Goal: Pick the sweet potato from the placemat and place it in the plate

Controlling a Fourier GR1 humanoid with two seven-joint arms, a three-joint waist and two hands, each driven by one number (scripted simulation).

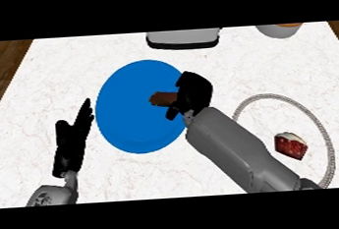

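A brown sweet potato [159,98] shows above the round blue plate [132,109], with only its left end visible. My right hand [190,93] is curled round it at the plate's right edge and hides the rest. The placemat [320,129], a grey-rimmed disc the same white as the counter, lies at the right, partly behind my right forearm. My left hand [73,139] rests open at the lower left beside the plate, fingers up.
A slice of red cake with white icing [291,145] sits on the placemat. A grey appliance [183,39] stands at the back centre, and a white bowl [278,30] at the back right. Wooden floor shows past the counter's left and right edges.
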